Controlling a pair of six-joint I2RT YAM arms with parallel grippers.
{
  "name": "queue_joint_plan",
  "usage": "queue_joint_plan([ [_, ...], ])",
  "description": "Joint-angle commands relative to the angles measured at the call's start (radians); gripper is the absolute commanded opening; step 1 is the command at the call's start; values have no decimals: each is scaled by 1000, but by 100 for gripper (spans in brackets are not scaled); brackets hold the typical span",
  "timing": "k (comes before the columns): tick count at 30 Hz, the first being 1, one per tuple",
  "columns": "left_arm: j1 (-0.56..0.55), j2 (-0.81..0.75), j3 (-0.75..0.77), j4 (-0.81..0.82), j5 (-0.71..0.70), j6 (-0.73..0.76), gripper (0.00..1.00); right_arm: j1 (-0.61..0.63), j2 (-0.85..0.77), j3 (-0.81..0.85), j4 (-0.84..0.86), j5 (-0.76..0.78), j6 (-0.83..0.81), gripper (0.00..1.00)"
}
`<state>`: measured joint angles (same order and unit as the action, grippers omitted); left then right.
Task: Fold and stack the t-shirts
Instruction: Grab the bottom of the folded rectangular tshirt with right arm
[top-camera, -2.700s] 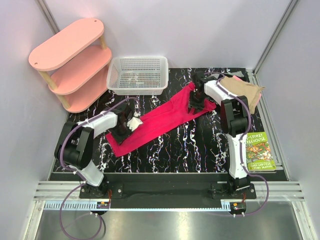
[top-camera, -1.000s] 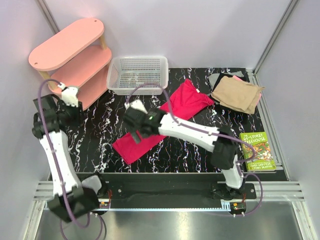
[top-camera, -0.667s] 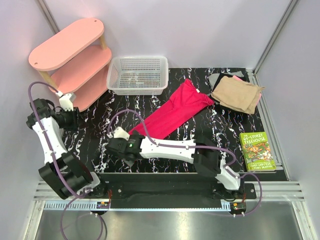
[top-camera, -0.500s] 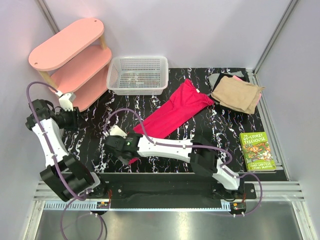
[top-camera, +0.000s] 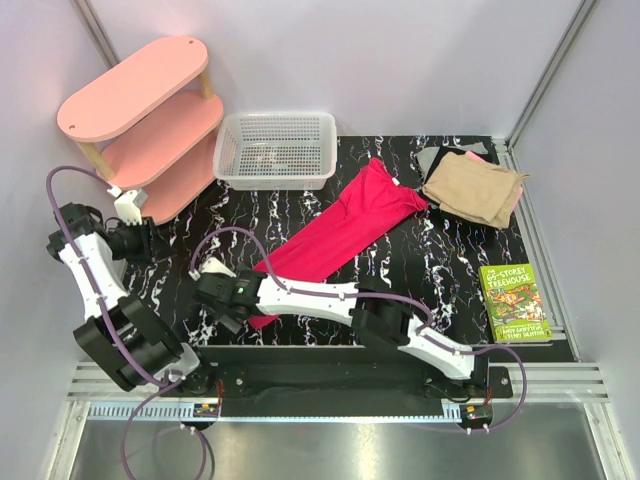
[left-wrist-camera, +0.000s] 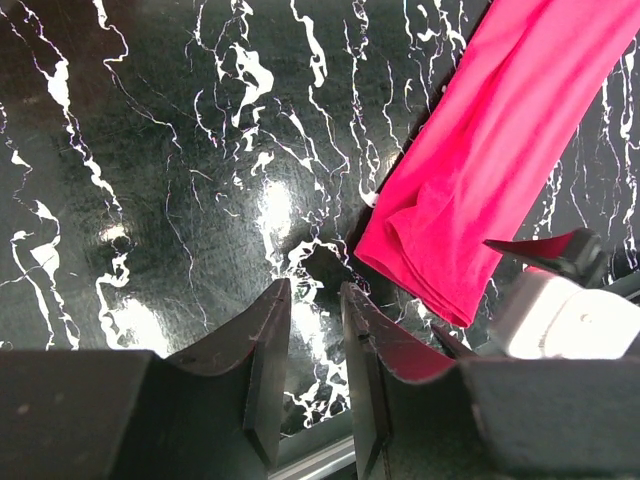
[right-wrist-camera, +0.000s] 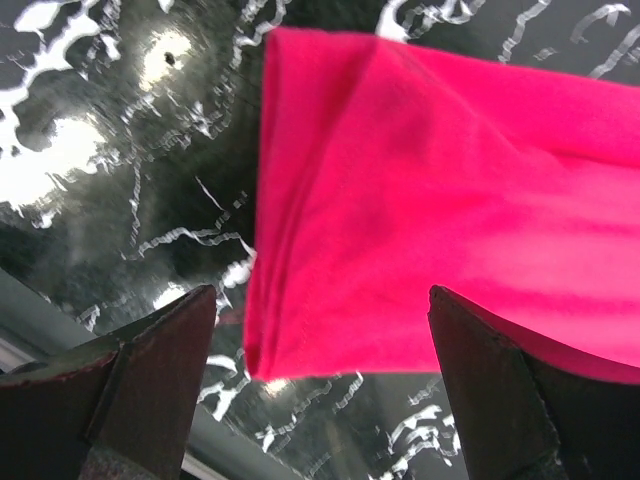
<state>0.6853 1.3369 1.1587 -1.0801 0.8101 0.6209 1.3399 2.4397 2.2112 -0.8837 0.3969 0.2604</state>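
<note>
the crimson tee (top-camera: 340, 232) lies folded into a long narrow strip on the black marble table (top-camera: 420, 290), starting just right of the white mesh basket (top-camera: 277, 150) and slanting away from it toward the arms. the right gripper (right-wrist-camera: 320, 298) hangs over the strip's end farthest from the basket, fingers spread wide, holding nothing. the left gripper (left-wrist-camera: 312, 372), off to the basket's left, is nearly closed and empty. the folded tan shirt (top-camera: 475, 188) tops a pile well right of the basket.
</note>
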Motion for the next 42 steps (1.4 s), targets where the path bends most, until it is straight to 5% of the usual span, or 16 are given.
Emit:
queue_joint_plan([
  [1,16,-2,9,-7,44,54,31,1,53,93,28,-41,-30,94],
  [15,72,68,22,-58,72,135,30,-50,111,116,28,-69,-12,90],
  [21,76,76,13,-58,66,154,29,-84,111,88,29,-109,-1,70],
  [28,82,87,24,-60,63,165,29,-90,110,68,31,-147,17,67],
  [42,97,96,21,-61,61,184,28,-68,128,-13,9,-199,114,44],
])
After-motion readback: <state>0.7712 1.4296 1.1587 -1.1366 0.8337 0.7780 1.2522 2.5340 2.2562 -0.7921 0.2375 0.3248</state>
